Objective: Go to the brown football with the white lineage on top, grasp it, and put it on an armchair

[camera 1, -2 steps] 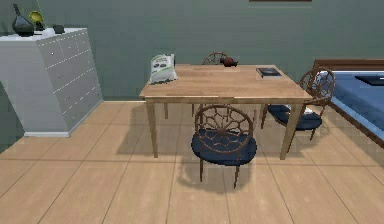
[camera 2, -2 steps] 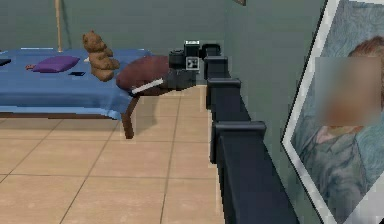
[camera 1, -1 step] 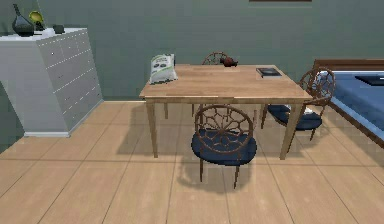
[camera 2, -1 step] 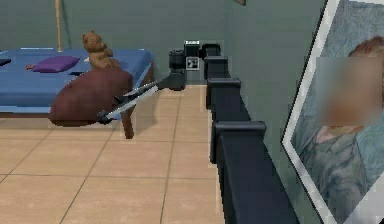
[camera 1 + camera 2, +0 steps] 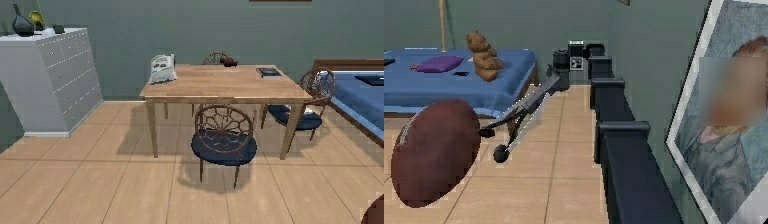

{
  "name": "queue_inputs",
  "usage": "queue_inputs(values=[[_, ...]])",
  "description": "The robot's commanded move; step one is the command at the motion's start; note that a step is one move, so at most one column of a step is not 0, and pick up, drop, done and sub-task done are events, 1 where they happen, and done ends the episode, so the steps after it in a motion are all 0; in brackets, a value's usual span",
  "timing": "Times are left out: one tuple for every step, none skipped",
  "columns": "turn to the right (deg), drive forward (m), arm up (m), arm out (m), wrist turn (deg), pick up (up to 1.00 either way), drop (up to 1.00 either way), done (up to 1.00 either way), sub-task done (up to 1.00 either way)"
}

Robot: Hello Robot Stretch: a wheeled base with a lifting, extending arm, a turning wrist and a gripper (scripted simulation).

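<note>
- Dresser, white, stands at the far left of the forward view with every drawer pushed in. A dark vase stands on top, and its contents are too small to tell.
- The wooden table in the middle of that view carries a pale patterned bag at its left end. A small dark reddish thing sits at its far edge and a flat dark slab to the right. Whether the bag holds anything cannot be told.
- A blue-seated chair stands at the table's near side.
- The arm side view adds a blue-covered bed at the far left. On it sit a brown teddy bear and a flat purple thing.
- That view also shows the dark arm, with the pincer reaching left and near from its far end.
- The pincer holds the football, which hangs near left, clear of the tiled floor.
- The football's long axis tilts from lower left to upper right, its upper tip toward the pincer.
</note>
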Motion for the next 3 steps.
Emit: queue_inputs(values=[[0.0, 0.00, 0.00, -0.38, 0.0, 0.00, 0.00, 0.00, 0.00], [-45.0, 0.00, 0.00, 0.00, 0.0, 0.00, 0.00, 0.00, 0.00], [-24.0, 0.00, 0.00, 0.00, 0.0, 0.00, 0.00, 0.00, 0.00]])
